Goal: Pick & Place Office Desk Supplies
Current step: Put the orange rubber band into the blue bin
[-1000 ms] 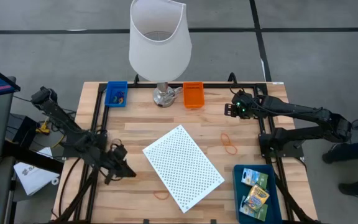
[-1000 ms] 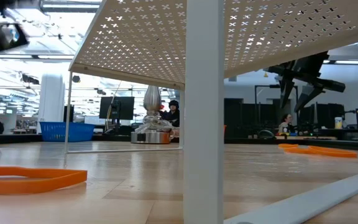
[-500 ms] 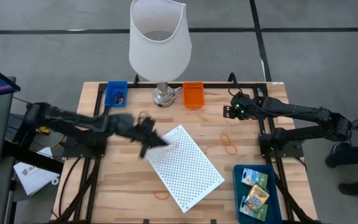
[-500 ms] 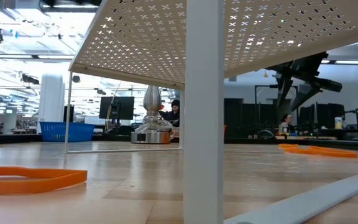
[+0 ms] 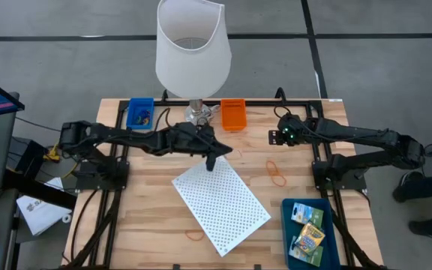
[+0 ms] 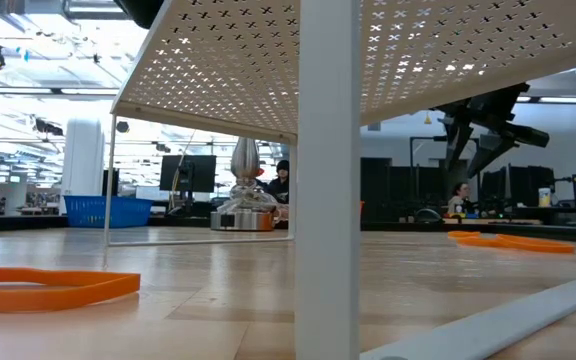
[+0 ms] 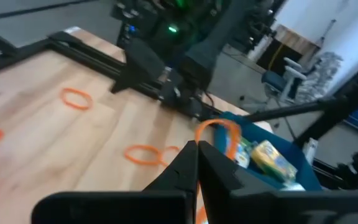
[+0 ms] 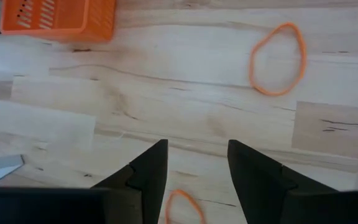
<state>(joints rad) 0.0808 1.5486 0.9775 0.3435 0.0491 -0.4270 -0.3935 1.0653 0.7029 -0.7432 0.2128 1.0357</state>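
Observation:
My left gripper [image 5: 214, 155] reaches over the far corner of the white perforated rack [image 5: 222, 201] and is shut on a thin orange rubber band [image 7: 219, 127]. My right gripper [image 5: 278, 136] hangs open above the table right of the orange basket [image 5: 233, 114]. Below it lie loose orange bands [image 8: 277, 59] [image 8: 185, 208]. Two more bands [image 5: 276, 174] lie flat right of the rack, and one [image 5: 195, 235] lies at its near side. Three printed boxes [image 5: 308, 227] lie in the blue tray [image 5: 328, 251]. My left gripper pinches the orange rubber band between its two shut fingertips [image 7: 190, 152]. The band's loop [image 7: 225, 124] stands out past the tips, lifted clear of the table. In the high view the band shows faintly just right of the fingertips.
The big white lamp [image 5: 192, 52] stands at the middle of the far edge, its base [image 5: 196, 116] between a blue basket [image 5: 140, 112] and the orange one. The rack stands on legs [image 6: 328, 200] over the table's middle. Black frame rails [image 5: 322, 161] run along the sides.
My left arm has swung from the table's near left, up and across toward the far middle, and now reaches over the rack's far corner. The right arm has kept still.

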